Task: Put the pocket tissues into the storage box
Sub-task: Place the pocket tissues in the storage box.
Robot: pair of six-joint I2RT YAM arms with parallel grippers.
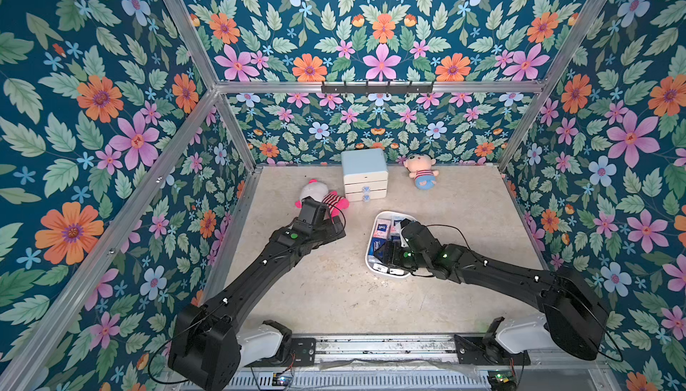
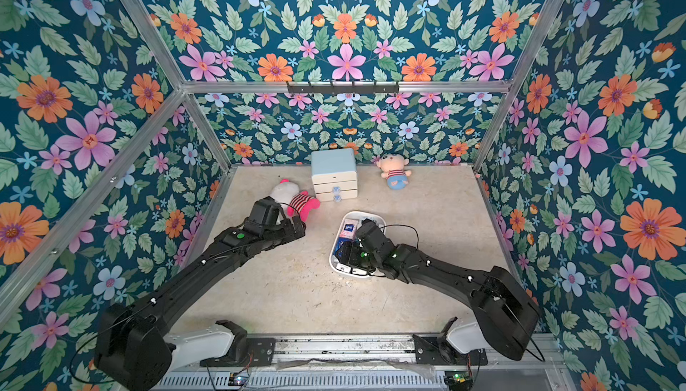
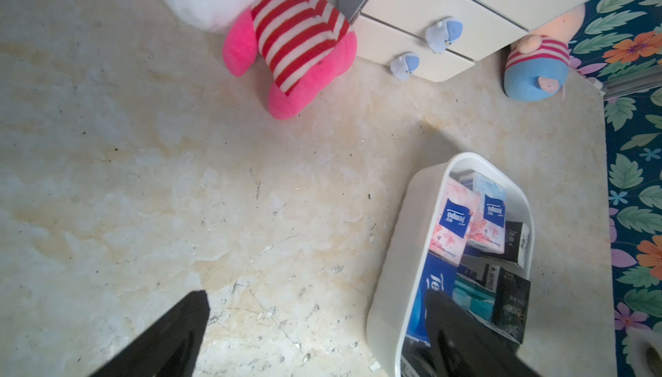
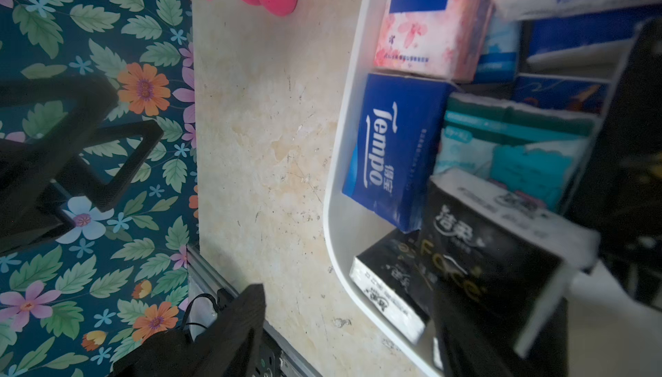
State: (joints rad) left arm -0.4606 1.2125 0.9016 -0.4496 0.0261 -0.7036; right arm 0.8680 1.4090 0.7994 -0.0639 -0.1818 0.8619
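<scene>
"Across the table (image 1: 334, 296), any pocket tissues (image 3: 453, 226) lying outside the storage box (image 3: 404, 235)?"

"None that I can find. In both top views the bare surface carries only the drawer cabinet (image 1: 363, 172), the pink plush toy (image 1: 336, 199) and the striped doll (image 1: 421, 175) at the back. Whatever lies under the left arm (image 1: 260, 277) or the right arm (image 1: 482, 270) is hidden, so I can't vouch for those patches."

"And the box itself?"

"It sits right of centre, partly beneath the right arm. The tissues are inside it, piled rather than stacked. There are pink ones at the far end, a dark blue packet (image 4: 390, 149) flat against the wall, and a black packet (image 4: 490, 250) tilted across others at the near end. The arm covers the middle, so I can't count them."

"Grippers?"

"The left gripper (image 3: 315, 300) hangs over bare table between the pink toy and the box, jaws spread wide, nothing in them. The right gripper (image 4: 347, 289) is low over the box's near end, jaws apart too, straddling the rim. One finger (image 4: 465, 339) is down beside the black packet, but nothing is pinched."

"Verdict?"

"Loading looks done, or all but done — I'd want both arms drawn clear for a last look before calling it."
</scene>
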